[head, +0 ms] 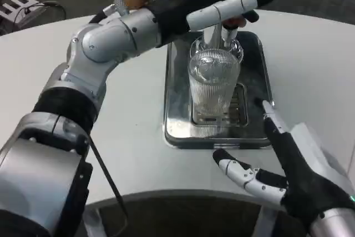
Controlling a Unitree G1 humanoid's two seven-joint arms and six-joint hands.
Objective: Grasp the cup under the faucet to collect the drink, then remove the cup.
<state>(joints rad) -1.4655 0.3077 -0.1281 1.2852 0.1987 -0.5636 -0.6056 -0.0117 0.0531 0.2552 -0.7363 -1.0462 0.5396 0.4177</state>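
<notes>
A clear ribbed glass cup (213, 84) stands upright on the grate of a shiny metal drip tray (177, 87), right beneath the faucet spout (219, 34). My left hand (216, 1) reaches across above the cup and rests on the top of the faucet, fingers laid over it. My right hand (283, 165) hovers near the table's front edge, just right of the tray's front corner, fingers spread and holding nothing. It is a short way from the cup and does not touch it.
The white table (310, 65) stretches to both sides of the tray. My left forearm (111, 37) crosses the table at the upper left. A dark cable (105, 176) hangs along the left arm near the front edge.
</notes>
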